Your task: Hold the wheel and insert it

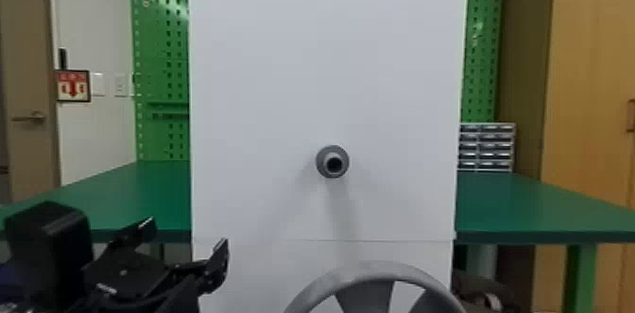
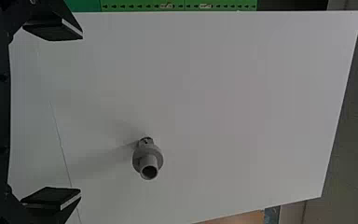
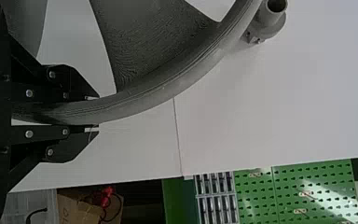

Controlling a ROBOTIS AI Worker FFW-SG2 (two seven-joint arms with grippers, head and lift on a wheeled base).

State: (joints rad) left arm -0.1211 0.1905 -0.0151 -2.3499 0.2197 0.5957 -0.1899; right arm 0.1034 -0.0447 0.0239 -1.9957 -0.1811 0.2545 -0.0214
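My left gripper (image 1: 182,253) is at the lower left of the head view, its two fingers spread with nothing between them. In the left wrist view, the left gripper (image 2: 53,114) faces the white board. The grey wheel (image 1: 373,272) rises from the bottom edge of the head view, below the grey hub peg (image 1: 332,161) that juts from the board. In the right wrist view, my right gripper (image 3: 93,113) is shut on the rim of the wheel (image 3: 168,86). The peg (image 3: 269,16) shows beyond the rim there, and the peg (image 2: 148,161) stands bare in the left wrist view.
The upright white board (image 1: 326,75) stands in front of a green table (image 1: 538,203). Behind are green pegboards (image 1: 163,61), a small drawer unit (image 1: 486,146) and a wooden cabinet (image 1: 586,75). A cardboard box (image 3: 81,207) lies low beside the board.
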